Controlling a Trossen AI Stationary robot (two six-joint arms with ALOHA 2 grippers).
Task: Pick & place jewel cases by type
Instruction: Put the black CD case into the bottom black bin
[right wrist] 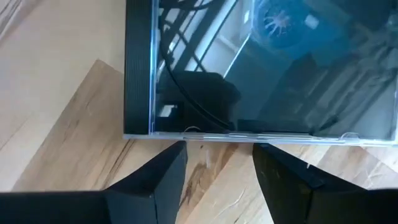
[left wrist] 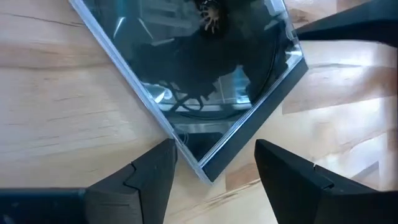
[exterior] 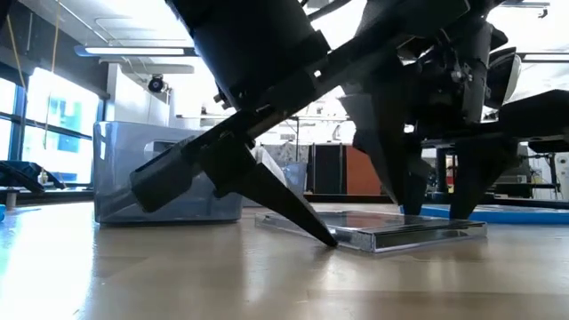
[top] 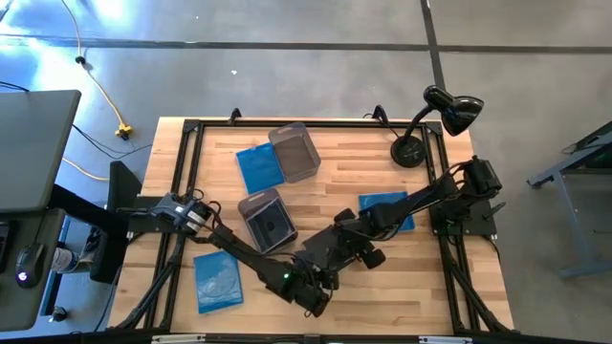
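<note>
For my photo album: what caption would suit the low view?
Two robot grippers, left and right, meet over a clear jewel case lying flat on the wooden table.

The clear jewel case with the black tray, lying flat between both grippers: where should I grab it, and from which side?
Judging by its pose, the clear jewel case lies flat on the table, so only its thin edges offer purchase. The left gripper, open, straddles one corner; the right gripper, open, faces a straight edge. I would probably tip it up at that corner, then pinch across the raised edge from the side.
</note>
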